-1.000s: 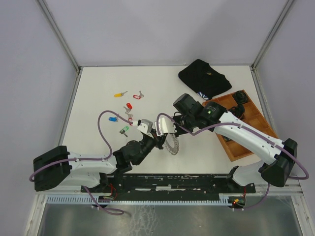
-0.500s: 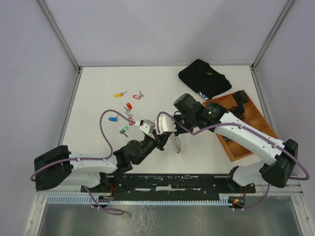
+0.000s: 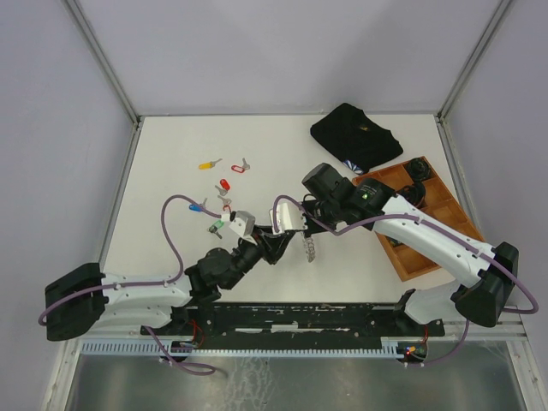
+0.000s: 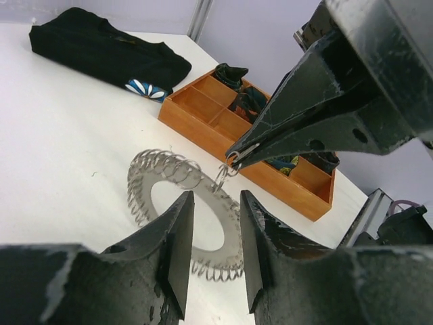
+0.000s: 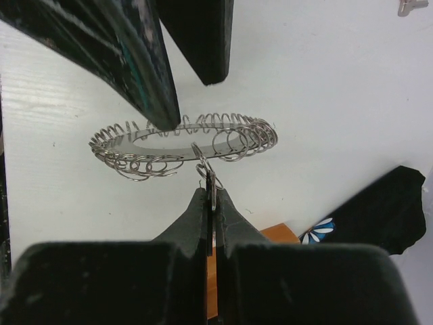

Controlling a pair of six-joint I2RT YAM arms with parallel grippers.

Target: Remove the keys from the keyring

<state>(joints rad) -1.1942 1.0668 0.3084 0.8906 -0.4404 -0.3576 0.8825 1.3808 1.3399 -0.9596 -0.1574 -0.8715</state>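
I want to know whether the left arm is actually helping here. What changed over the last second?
The left tool opened but stayed close to the keyring. The keyring swung from showing broad to nearly edge-on in the top view. The right tool stayed shut on one small loop at the keyring's edge, its arm barely shifting, and the loose keys did not move.

The silvery keyring (image 4: 143,188) is gleaming over the white bench (image 4: 61,135); the black cloth (image 4: 95,47) is showing a blue-white flower.
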